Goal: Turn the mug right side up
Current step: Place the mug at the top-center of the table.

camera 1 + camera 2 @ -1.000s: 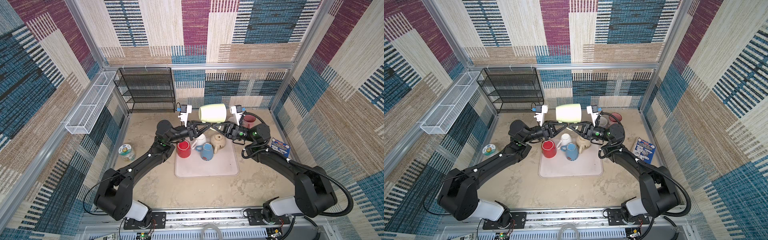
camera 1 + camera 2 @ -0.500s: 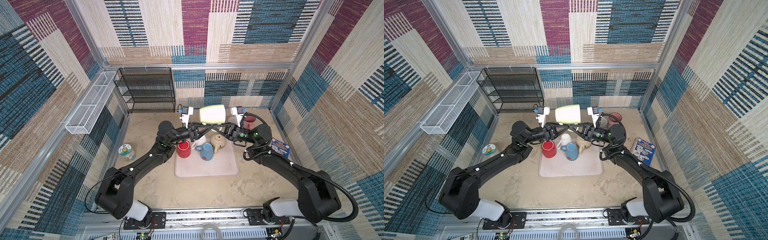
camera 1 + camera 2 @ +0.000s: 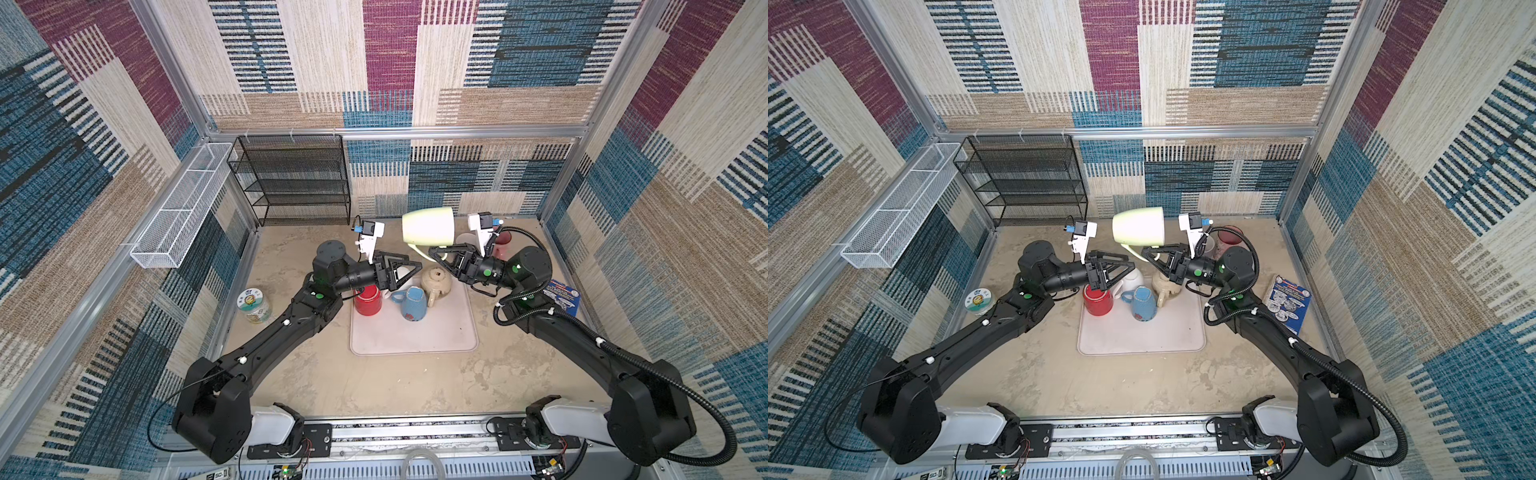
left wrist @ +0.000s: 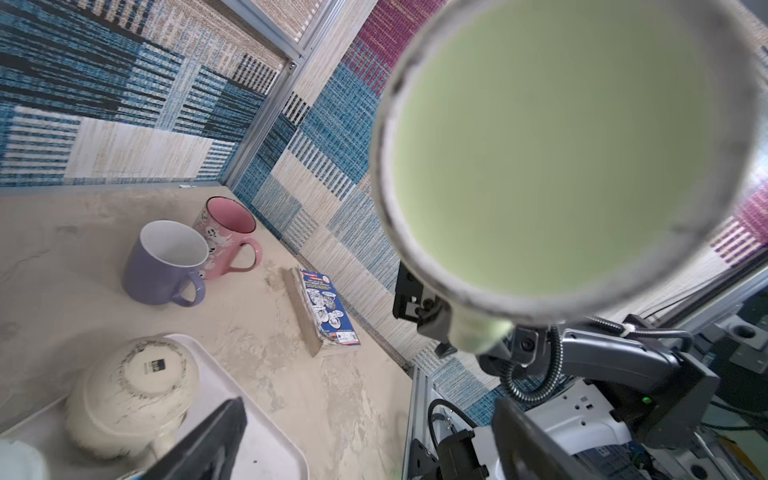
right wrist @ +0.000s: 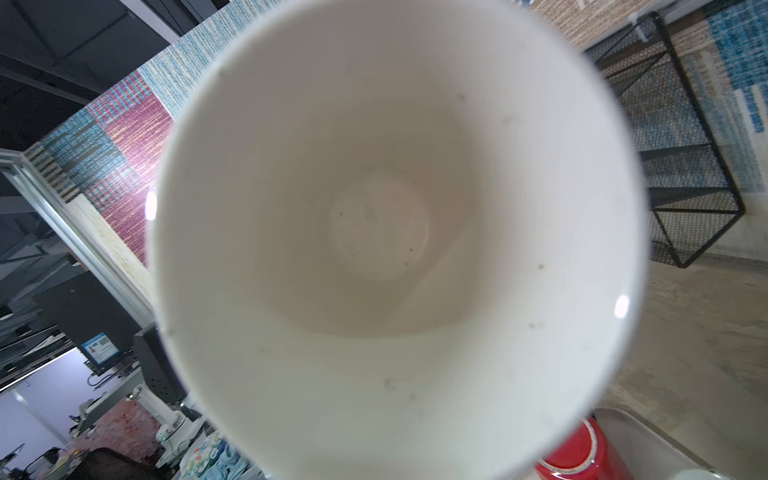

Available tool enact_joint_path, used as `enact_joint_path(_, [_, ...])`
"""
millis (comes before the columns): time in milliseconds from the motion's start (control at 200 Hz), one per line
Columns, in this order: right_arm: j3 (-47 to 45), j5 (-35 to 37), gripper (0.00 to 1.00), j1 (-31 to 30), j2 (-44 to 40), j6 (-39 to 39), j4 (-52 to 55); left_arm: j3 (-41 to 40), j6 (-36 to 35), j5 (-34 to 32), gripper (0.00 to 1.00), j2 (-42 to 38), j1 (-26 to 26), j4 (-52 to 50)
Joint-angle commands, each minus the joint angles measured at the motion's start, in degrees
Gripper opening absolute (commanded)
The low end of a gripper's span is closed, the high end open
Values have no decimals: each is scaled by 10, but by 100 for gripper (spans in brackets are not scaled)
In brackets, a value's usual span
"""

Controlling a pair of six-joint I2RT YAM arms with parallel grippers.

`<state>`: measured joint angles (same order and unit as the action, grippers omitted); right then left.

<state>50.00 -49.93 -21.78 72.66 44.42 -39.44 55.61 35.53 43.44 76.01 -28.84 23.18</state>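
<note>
Holding the green mug (image 3: 428, 227) by its handle in the clamped right gripper (image 3: 435, 251), sideways in mid-air above the tray (image 3: 415, 336) — roughly halfway turned; left gripper (image 3: 415, 269) spread wide, empty, just beside; left to do — tipping mouth-up, setting down on the bench (image 3: 374, 386).

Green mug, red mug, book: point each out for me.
green mug (image 3: 428, 226): in a top view, on its outer side wall.
red mug (image 3: 368, 303): in a top view, on its side wall.
book (image 4: 328, 308): in the left wrist view, on its blue cover.
</note>
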Motion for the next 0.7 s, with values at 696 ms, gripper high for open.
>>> enact_joint_path(696, [208,296,0,0,84,-294,510,36,-210,-413,100,-197,1,-586])
